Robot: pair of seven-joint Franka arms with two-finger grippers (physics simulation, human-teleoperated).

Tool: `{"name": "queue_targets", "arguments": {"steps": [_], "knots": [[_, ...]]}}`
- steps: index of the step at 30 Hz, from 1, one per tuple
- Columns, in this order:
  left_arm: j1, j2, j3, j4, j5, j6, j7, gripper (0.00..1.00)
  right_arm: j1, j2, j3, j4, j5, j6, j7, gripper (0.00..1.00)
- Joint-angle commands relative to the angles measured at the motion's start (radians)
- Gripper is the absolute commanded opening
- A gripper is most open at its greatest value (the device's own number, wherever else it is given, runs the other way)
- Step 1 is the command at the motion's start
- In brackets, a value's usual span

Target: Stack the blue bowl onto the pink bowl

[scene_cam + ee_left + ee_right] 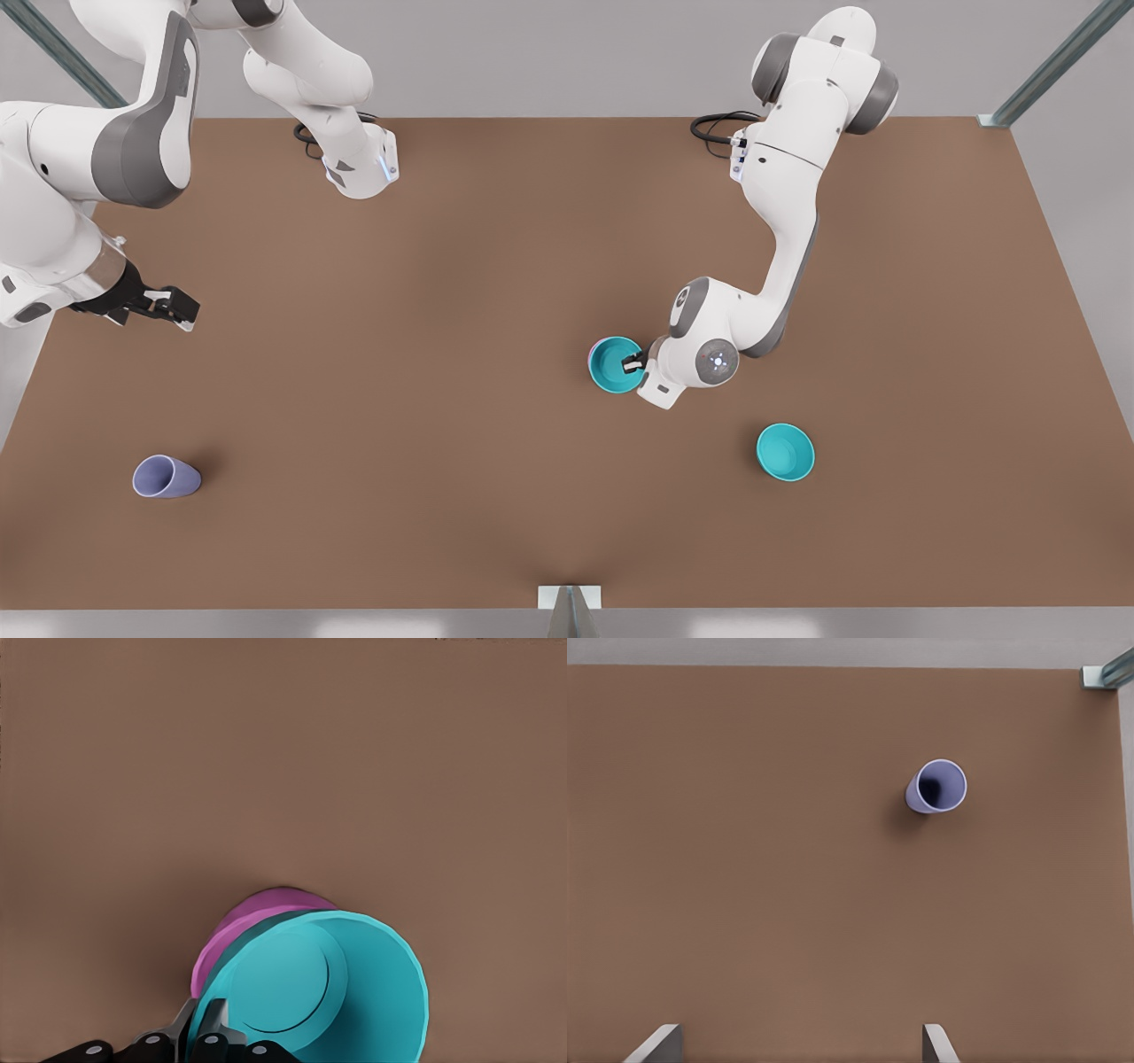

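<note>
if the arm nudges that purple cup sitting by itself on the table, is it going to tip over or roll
The purple cup looks tall for its width and narrows toward its base, so a nudge near the rim would probably tip it. Once down, its taper would likely make it roll in a curve. It looks thin and plain, so probably light. The right hand hangs open well above it.

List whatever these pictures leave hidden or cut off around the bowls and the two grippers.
- Pink bowl: mostly covered by the blue bowl in the left wrist view; whether the two are nested cannot be told.
- Left gripper: shut on the blue bowl's rim, its body cut off by that picture's edge.
- Right gripper: open, waiting; just the fingertips enter the right wrist view.
- Left gripper's fingers in the front view: largely behind the wrist.
</note>
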Motion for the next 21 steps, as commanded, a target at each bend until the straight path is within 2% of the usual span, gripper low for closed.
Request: {"name": "queue_targets", "arguments": {"steps": [1,8,9,10,12,13,14,15,16,17,18,19,20,21], "knots": [[-0.001,-0.001,0.000,0.000,-0.003,0.000,-0.121,0.21,0.000,-0.001,0.000,0.000,0.000,0.003,-0.008,1.00],[-0.003,-0.009,-0.005,-0.020,-0.003,-0.009,-0.120,0.21,-0.008,-0.001,0.002,0.000,0.002,0.003,-0.008,1.00],[-0.003,-0.009,-0.005,-0.020,-0.003,-0.009,-0.120,0.82,-0.008,0.000,0.000,0.000,0.000,0.002,-0.008,1.00],[-0.003,-0.009,-0.006,-0.020,-0.003,-0.011,-0.121,1.00,-0.008,0.000,0.002,0.000,0.002,0.003,-0.008,1.00],[0.002,-0.049,0.001,-0.016,-0.003,-0.043,-0.117,1.00,-0.006,0.003,0.002,0.000,0.000,0.003,-0.008,1.00],[0.002,-0.130,0.095,0.024,0.027,-0.228,-0.017,1.00,-0.006,0.005,0.002,0.000,0.000,0.003,-0.008,1.00],[0.003,-0.213,0.314,0.168,0.102,-0.567,0.246,1.00,-0.008,0.005,0.002,0.002,0.000,0.003,-0.008,1.00],[0.005,-0.217,0.420,0.340,0.202,-0.758,0.429,1.00,-0.006,0.005,0.002,0.002,0.000,0.003,-0.008,1.00],[0.003,-0.221,0.514,0.406,0.221,-0.824,0.532,1.00,-0.008,0.003,0.002,0.002,0.000,0.003,-0.008,1.00],[0.003,-0.233,0.550,0.441,0.222,-0.838,0.607,1.00,-0.006,0.005,0.002,0.001,0.002,0.003,-0.008,1.00],[0.028,-0.286,0.535,0.437,0.219,-0.829,0.604,1.00,-0.006,0.005,0.002,0.001,0.002,0.002,-0.008,1.00],[0.256,-0.365,0.243,0.403,0.305,-0.818,0.601,1.00,-0.008,0.003,0.002,0.001,0.002,0.002,-0.008,1.00],[0.379,-0.444,0.020,0.320,0.432,-0.740,0.597,1.00,-0.008,0.005,0.002,0.001,0.002,0.002,-0.008,1.00],[0.381,-0.507,0.018,0.231,0.425,-0.663,0.594,1.00,-0.008,0.003,0.002,0.001,0.002,0.002,-0.008,1.00]]}}
